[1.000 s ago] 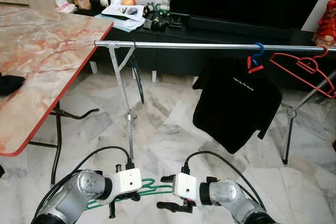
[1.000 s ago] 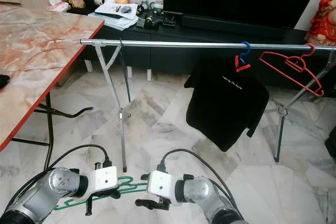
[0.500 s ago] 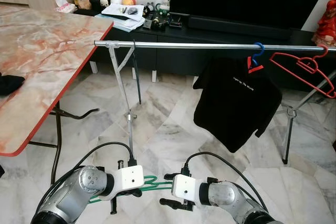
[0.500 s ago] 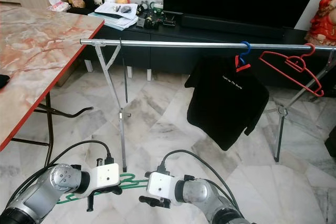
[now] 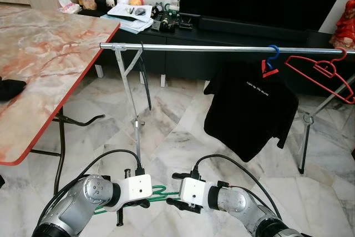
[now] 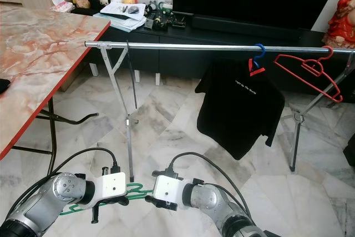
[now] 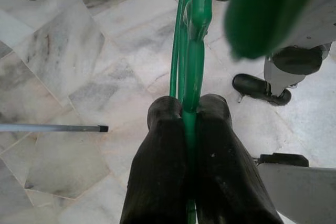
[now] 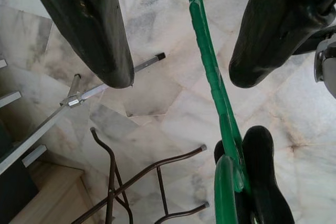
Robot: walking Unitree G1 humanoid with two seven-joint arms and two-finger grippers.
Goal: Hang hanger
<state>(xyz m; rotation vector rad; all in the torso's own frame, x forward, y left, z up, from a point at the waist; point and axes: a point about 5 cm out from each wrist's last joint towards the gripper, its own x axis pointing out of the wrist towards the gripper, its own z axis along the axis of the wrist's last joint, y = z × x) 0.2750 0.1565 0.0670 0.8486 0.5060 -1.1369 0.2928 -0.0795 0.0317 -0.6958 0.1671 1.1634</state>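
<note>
The green hanger (image 5: 161, 195) hangs low in front of the robot, above the marble floor (image 5: 177, 131), pinched in the left gripper (image 7: 185, 115), whose jaws are clamped together on its thin green rod. The right gripper (image 8: 178, 45) faces it from the other side with its jaws apart, the green rod passing between its two black fingers (image 8: 89, 24) without either appearing to press on it. From its slender plastic-looking build, the hanger is probably very light and fairly stiff, though thin enough to flex or twist if squeezed at one end. Its smooth surface looks slippery, so a narrow pinch may let it rotate about the grip. A second hold with the right jaws on the rod near the hook would likely steady it and keep the hook pointed upward. The hook itself should stay free, since that part must go over the metal rail (image 5: 222, 49) of the clothes rack. On that rail a black shirt (image 5: 249, 106) hangs from a blue hook (image 5: 271, 55), and a red hanger (image 5: 324, 73) sits further to the right. The bare stretch of rail to the left of the shirt looks like the easiest landing place. The marble-patterned counter (image 5: 44, 65) stands to the left, well apart from the hanger.
</note>
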